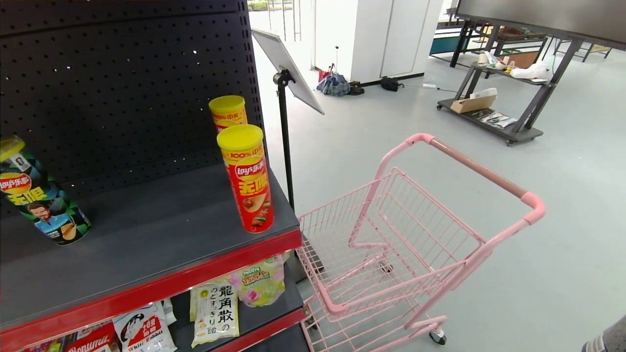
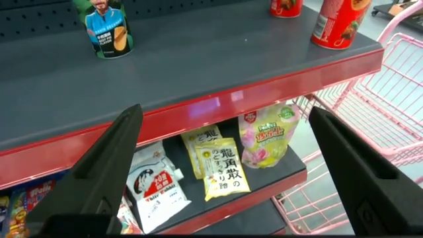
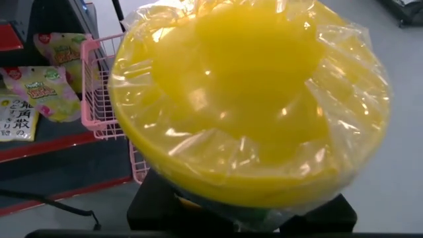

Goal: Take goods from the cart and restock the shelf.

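Two red chip cans with yellow lids stand at the right end of the dark upper shelf (image 1: 161, 230), one near the front edge (image 1: 247, 178) and one behind it (image 1: 228, 112). A green-and-black chip can (image 1: 41, 195) stands at the left. The pink cart (image 1: 391, 234) is parked just right of the shelf. My left gripper (image 2: 225, 111) hangs open in front of the shelf's red edge (image 2: 165, 122), below the cans. My right gripper (image 3: 241, 211) is shut on a chip can whose plastic-wrapped yellow lid (image 3: 251, 99) sits close to the camera, near the cart's corner (image 3: 99, 92).
Snack bags (image 1: 215, 310) lie on the lower shelf. A tilted board on a black stand (image 1: 288, 68) rises just behind the shelf's right end. A wheeled rack (image 1: 494, 107) stands far back right. Open floor lies to the right of the cart.
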